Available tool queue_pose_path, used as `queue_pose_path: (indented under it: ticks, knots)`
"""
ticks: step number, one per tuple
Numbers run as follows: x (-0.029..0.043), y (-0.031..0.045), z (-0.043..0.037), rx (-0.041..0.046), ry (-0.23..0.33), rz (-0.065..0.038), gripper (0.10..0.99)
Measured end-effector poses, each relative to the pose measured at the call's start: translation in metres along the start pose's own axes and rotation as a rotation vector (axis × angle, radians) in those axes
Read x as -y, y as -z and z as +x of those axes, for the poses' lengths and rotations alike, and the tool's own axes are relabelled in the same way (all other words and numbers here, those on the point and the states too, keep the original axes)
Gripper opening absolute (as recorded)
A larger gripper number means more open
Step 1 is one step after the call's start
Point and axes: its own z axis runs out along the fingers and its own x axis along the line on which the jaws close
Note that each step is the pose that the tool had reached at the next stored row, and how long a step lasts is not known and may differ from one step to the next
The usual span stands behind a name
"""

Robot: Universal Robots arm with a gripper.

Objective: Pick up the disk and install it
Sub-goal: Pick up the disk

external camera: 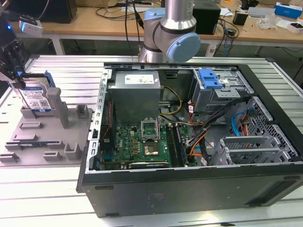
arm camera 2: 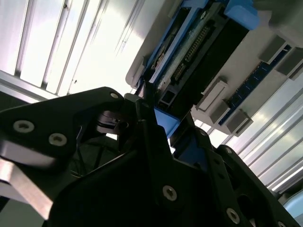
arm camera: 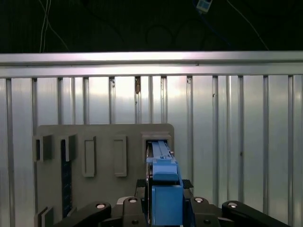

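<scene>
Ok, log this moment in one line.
tool shut on disk | disk upright in grey fixture plate | disk not yet in open computer case

Disk [external camera: 35, 97]: silver metal, glossy blue plastic edging.

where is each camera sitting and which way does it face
Exterior view: off the arm, looks down on the open computer case; shows the arm and the gripper.
First wrist view: at the wrist, looks past the gripper onto the fixture plate.
Second wrist view: at the wrist, looks along the gripper at the disk.
Shared: both wrist views show the gripper shut on the disk.
</scene>
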Motion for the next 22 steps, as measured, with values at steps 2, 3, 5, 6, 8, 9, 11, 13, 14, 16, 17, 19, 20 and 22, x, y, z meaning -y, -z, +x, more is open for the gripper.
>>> queue_pose_path:
  ticks: [2, 3, 5, 6, 8, 9, 11, 13, 14, 16, 17, 19, 20, 22]
  knots:
    - [0.0, 0.0061, 0.0, 0.0, 0.0, 0.0, 0.365]
    - [0.0, 0.0078, 0.0001, 0.0, 0.0, 0.0, 0.365]
    - [0.0, 0.0152, 0.0001, 0.0, 0.0, 0.0, 0.365]
    - [0.0, 0.0173, 0.0001, 0.0, 0.0, 0.0, 0.365]
    - [0.0, 0.0247, 0.0002, 0.0, 0.0, 0.0, 0.365]
    - [-0.0001, 0.0272, 0.0002, -0.0001, 0.0, 0.0, 0.365]
    - [0.0, 0.0322, 0.0002, 0.0, 0.0, 0.0, 0.365]
    - [-0.0001, 0.0391, 0.0003, 0.0, 0.0, 0.0, 0.365]
    - [-0.0001, 0.0424, 0.0003, 0.0, 0.0, 0.0, 0.365]
    - [-0.0001, 0.0491, 0.0003, -0.0001, 0.0, 0.0, 0.365]
    - [-0.0001, 0.0527, 0.0003, -0.0001, 0.0, 0.0, 0.365]
    - [-0.0001, 0.0607, 0.0004, 0.0, 0.0, 0.0, 0.365]
    - [-0.0001, 0.0649, 0.0004, 0.0, 0.0, 0.0, 0.365]
    - [-0.0001, 0.0746, 0.0005, -0.0001, 0.0, 0.0, 0.365]
